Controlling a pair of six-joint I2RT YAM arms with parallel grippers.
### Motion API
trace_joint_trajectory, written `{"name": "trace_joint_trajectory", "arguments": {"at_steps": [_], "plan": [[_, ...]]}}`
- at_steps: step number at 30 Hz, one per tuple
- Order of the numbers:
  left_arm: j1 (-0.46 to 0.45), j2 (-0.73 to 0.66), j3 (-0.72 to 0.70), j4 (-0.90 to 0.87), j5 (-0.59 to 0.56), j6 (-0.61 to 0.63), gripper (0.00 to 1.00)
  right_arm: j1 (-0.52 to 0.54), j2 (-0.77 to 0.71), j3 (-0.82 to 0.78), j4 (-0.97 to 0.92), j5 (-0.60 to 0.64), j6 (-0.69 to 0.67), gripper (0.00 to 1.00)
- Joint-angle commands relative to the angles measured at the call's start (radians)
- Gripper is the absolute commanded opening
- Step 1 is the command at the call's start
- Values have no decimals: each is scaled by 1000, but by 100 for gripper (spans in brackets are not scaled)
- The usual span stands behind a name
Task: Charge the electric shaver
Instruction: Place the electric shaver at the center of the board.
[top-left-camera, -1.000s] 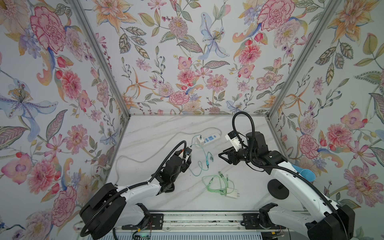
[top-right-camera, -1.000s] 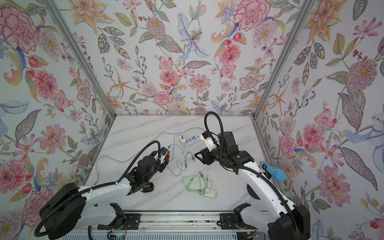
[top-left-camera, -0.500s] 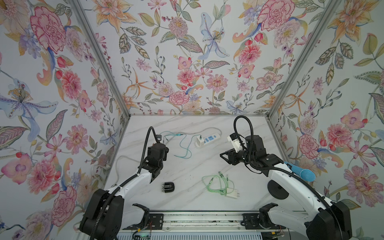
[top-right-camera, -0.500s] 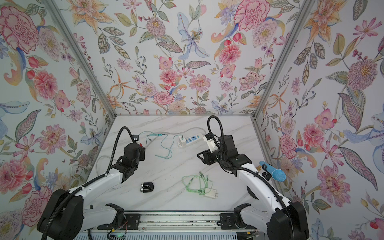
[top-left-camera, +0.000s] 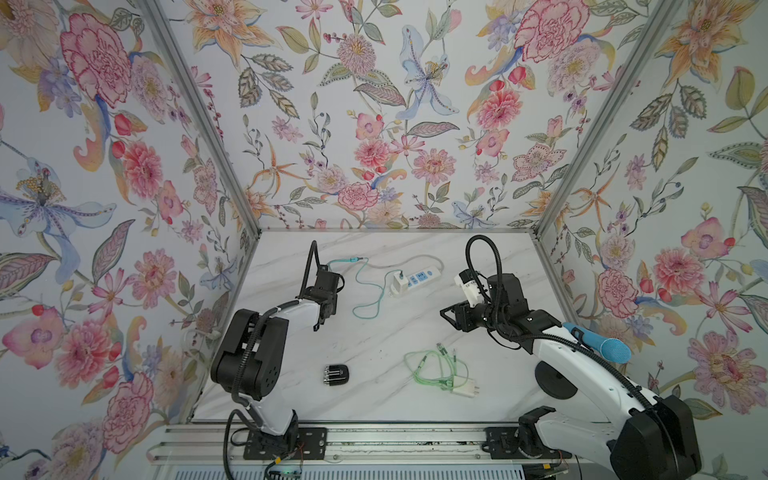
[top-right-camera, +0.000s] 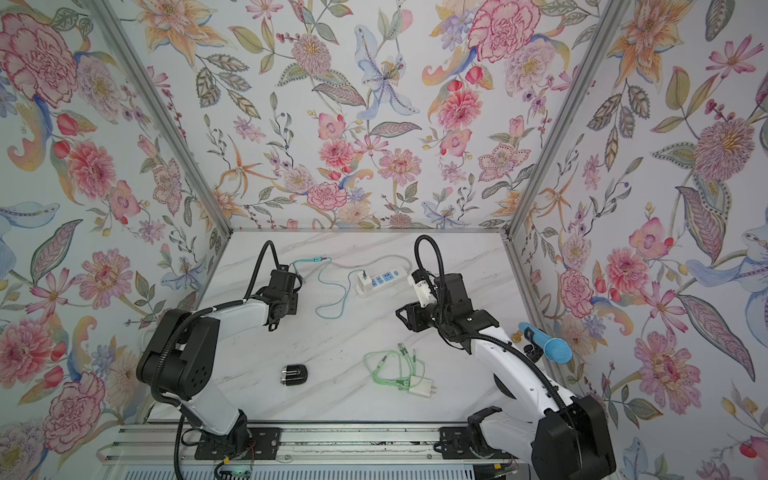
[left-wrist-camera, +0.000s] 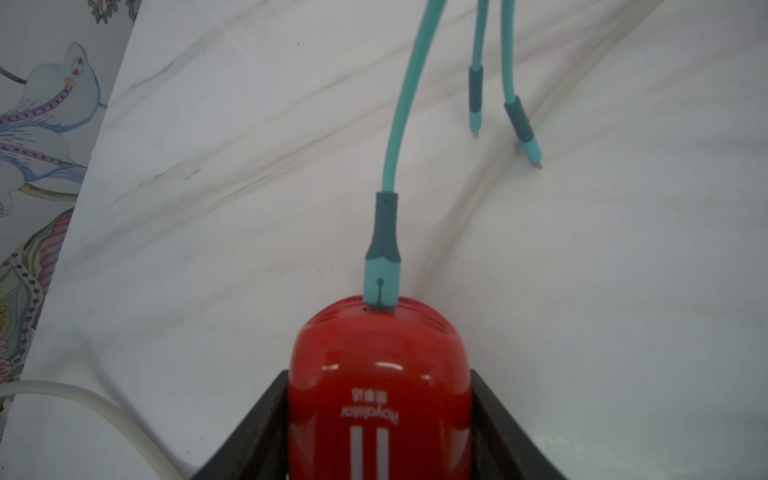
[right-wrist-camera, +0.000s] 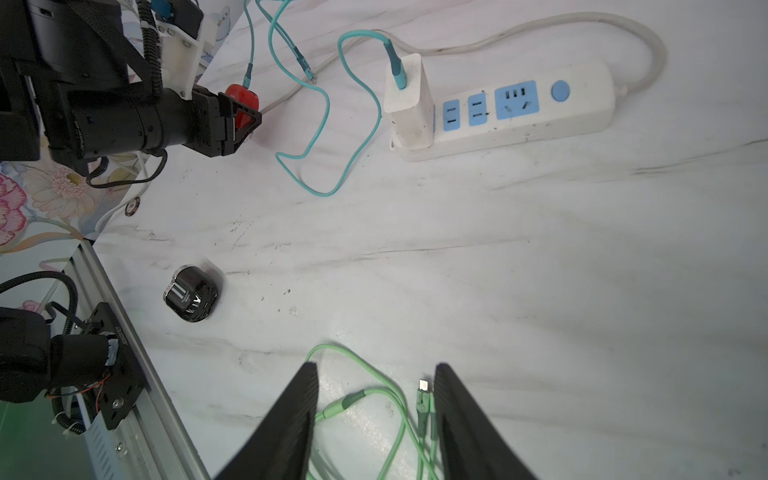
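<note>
- Left fingers (left-wrist-camera: 270, 415) clamp both sides of the red shaver (left-wrist-camera: 378, 345). The left gripper (left-wrist-camera: 379, 374) is off the power strip (top-left-camera: 419, 276) toward the left arm's side, near it but apart. I can't tell if the shaver touches the table.
- Right fingers (right-wrist-camera: 291, 415) are apart with nothing between them. The right gripper (right-wrist-camera: 376, 368) is just base-side of the strip's switch end.
- Marble table (top-left-camera: 374, 332) carries all the loose items I see.
- Power strip lies flat, with its pale lead looping off the switch end.
- Green cable bundle (top-left-camera: 436, 365) with a white plug head lies loose, base-side of the strip and well apart from it.
- White charger brick (right-wrist-camera: 409, 108) is plugged into the strip's end on the left arm's side.
- Small black glossy piece (top-left-camera: 336, 374) lies alone, base-side of the strip and over toward the left arm.
- Teal cable (right-wrist-camera: 328, 108) runs from the brick on the strip to the shaver, and its plug (left-wrist-camera: 382, 249) is seated in the shaver's end.
- Two spare tips (left-wrist-camera: 525, 133) lie on the table just beyond the shaver.
</note>
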Motion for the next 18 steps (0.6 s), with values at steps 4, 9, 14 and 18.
{"name": "trace_joint_trajectory", "arguments": {"at_steps": [4, 9, 14, 18], "plan": [[3, 75, 45, -109, 42, 15, 27, -13, -9, -43, 1, 44, 45, 50], [1, 69, 32, -101, 69, 47, 50, -9, -25, -75, -80, 77, 64, 57], [0, -5, 22, -80, 88, 93, 60, 117, -52, -12, -275, 184, 28, 59], [2, -116, 21, -49, 104, 115, 69, 298, -4, 63, -422, 253, 23, 57]]}}
